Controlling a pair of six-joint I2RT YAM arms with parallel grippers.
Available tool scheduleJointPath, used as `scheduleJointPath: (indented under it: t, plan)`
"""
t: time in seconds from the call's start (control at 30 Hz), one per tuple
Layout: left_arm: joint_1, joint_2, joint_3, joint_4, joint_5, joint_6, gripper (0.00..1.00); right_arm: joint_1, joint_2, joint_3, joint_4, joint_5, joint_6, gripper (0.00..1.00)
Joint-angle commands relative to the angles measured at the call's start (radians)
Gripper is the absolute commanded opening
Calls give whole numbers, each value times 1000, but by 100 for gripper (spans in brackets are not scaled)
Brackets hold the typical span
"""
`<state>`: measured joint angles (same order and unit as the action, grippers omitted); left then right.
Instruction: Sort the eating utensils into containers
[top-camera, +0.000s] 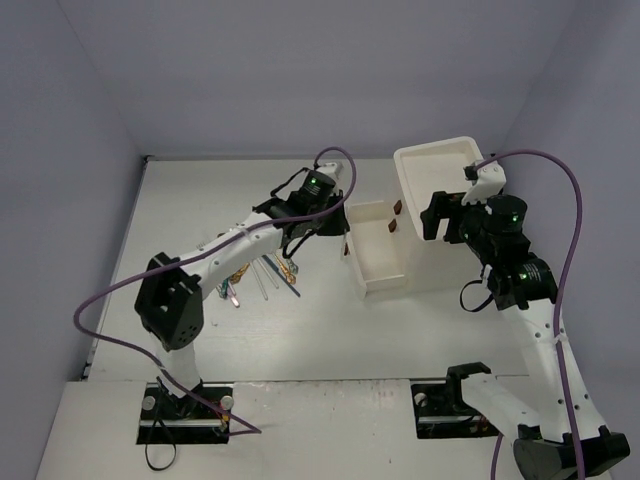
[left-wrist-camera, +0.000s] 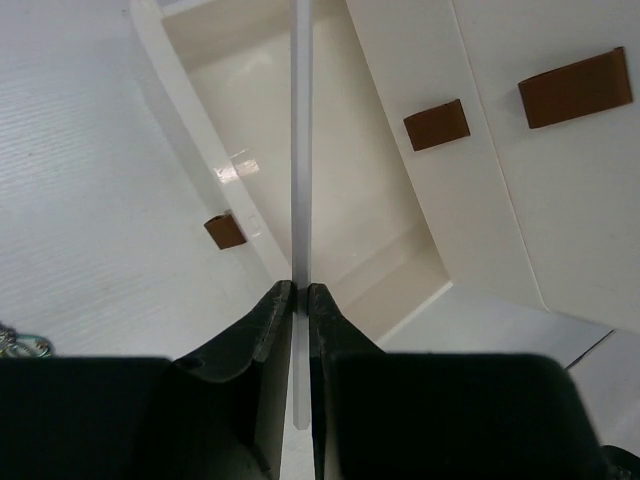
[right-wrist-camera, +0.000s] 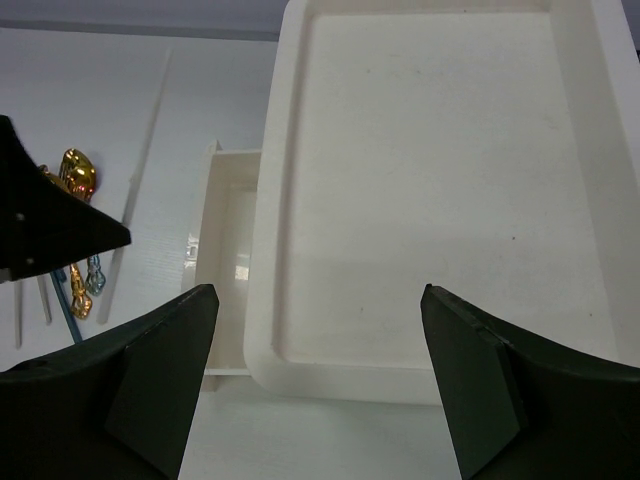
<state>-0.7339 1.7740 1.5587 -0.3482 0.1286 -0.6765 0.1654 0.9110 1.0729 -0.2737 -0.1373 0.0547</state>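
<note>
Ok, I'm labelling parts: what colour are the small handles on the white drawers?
Brown; the drawer handles show best in the left wrist view.

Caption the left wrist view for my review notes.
Left pincer shut on a thin pale rod, with an open white drawer beyond it.

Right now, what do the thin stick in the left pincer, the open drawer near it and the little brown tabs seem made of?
Thin stick in the left pincer: pale, smooth, straight; metal or plastic, the look leaves it open. Open drawer: glossy white plastic, probably, since light glints off its floor. Brown tabs: matte, flat brown, perhaps leather or wood; cannot tell.
</note>
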Motion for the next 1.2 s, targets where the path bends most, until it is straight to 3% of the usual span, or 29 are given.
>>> scheduleJointPath:
  t: [0.0, 0.33, 0.67, 1.03, 1.17]
  plan:
    - [-38, 71, 136, 82, 47, 44, 0, 5, -26, 21, 51, 24, 4, 80]
    - [-104, 234, 234, 99, 48, 51, 0, 2, -58, -10, 44, 27, 8, 81]
    - [-119, 268, 216, 90, 34, 29, 2, 3, -80, -16, 21, 40, 0, 81]
    - [-122, 153, 192, -61, -92, 89, 37, 3, -73, -2, 8, 56, -23, 82]
    - [-123, 78, 140, -90, -145, 77, 37, 4, -72, 5, 4, 59, -27, 82]
